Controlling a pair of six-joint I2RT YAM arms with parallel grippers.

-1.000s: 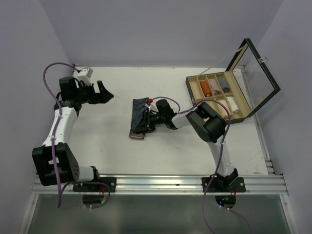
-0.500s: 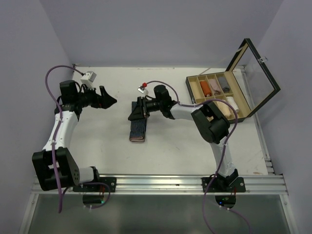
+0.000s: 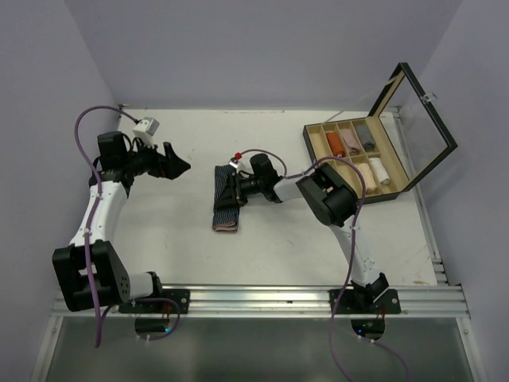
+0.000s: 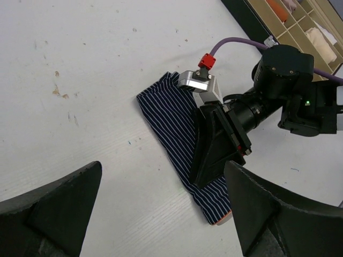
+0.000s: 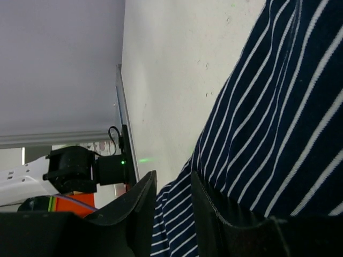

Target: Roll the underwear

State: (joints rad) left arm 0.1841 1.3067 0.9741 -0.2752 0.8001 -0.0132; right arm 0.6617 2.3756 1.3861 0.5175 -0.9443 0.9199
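Observation:
The navy underwear [image 3: 225,213] with thin pale stripes lies as a long narrow strip in the middle of the table. My right gripper [image 3: 232,191] lies low across its middle. In the right wrist view the striped underwear [image 5: 278,107] fills the narrow gap between the two black fingers, and the right gripper [image 5: 174,214] is part open over it. The left wrist view shows the underwear [image 4: 166,110] with the right gripper [image 4: 201,174] lying on top. My left gripper [image 3: 180,165] hovers wide open to the left of the cloth, with nothing between its fingers [image 4: 53,209].
A compartmented wooden box [image 3: 314,151] stands at the back right with its glass lid [image 3: 421,103] propped open and several rolled cloths inside. Its corner [image 4: 241,12] shows in the left wrist view. Bare white table [image 3: 175,231] lies between the two arms.
My right gripper lifted the cloth's far edge, turned its wrist and came down across the strip, which lies about as flat and narrow as before. My left arm swung slightly toward the cloth, then stopped.

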